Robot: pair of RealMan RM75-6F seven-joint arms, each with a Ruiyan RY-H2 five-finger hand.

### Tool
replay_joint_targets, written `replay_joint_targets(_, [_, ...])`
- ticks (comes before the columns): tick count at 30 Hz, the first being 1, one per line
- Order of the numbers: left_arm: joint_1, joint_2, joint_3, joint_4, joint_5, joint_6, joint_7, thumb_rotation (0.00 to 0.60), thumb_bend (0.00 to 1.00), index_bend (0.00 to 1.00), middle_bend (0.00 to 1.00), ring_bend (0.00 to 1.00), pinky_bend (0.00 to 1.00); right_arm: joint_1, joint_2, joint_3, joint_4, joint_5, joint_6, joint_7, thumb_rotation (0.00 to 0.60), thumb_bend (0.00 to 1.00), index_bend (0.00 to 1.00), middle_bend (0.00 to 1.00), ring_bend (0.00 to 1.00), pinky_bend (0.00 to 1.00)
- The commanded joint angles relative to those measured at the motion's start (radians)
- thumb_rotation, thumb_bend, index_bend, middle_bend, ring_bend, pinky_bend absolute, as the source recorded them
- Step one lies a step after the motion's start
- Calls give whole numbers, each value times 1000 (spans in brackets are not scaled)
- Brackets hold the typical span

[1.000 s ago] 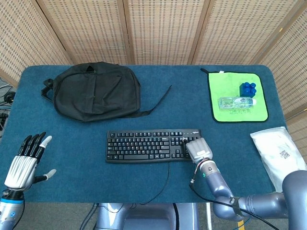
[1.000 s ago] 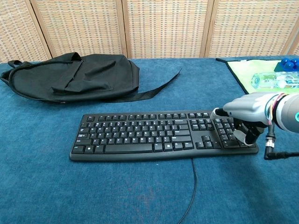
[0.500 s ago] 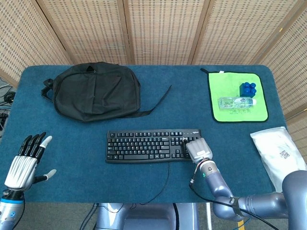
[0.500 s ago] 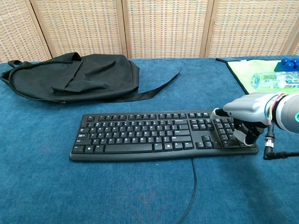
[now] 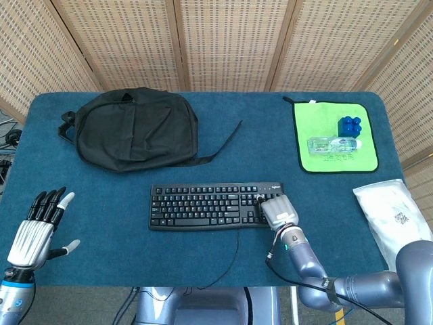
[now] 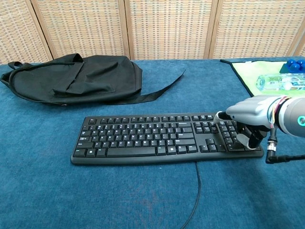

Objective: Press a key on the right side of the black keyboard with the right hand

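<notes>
Right hand: the right hand (image 6: 249, 116) sits low over the right end of the black keyboard (image 5: 215, 205), palm down, in the right part of the chest view.
Fingers, right: curled under the palm, holding nothing; the dark fingers (image 6: 251, 138) come down onto the number-pad keys, one pale tip (image 6: 220, 115) pokes out toward the frame's centre.
Contact: the curled tips look to be touching keys near the keyboard's lower right corner; which key I cannot tell.
Black keyboard: lies flat at the centre of the blue table (image 5: 203, 145), long edge across the frame, its cable (image 6: 195, 195) trailing off the near edge.
Left hand: the left hand (image 5: 37, 227) is at the lower left of the head view, well apart from the keyboard, fingers spread and holding nothing.
Backpack: a black backpack (image 5: 135, 128) rests in the upper left.
Green cloth: a green cloth (image 5: 335, 137) in the upper right carries a clear bottle (image 5: 333, 144) and a blue object (image 5: 350, 125).
White pouch: a white pouch (image 5: 394, 218) lies at the right edge.
</notes>
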State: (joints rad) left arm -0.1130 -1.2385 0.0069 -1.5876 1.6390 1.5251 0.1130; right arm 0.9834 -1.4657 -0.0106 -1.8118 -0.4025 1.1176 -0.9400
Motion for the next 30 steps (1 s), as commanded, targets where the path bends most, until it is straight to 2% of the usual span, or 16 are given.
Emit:
replay_joint_targets(1, [0,0,0,0,0,0,0,600,0,0,0,0,0,1,-2,2,3,2,-1,0,600,672,95,720,630,474])
replay_joint_targets(30, [-3,0,-2,4,-7,-6,-6,600,0,0,0,0,0,2,-25,0,30,13,-10,-5,600,672,95,721,630,474])
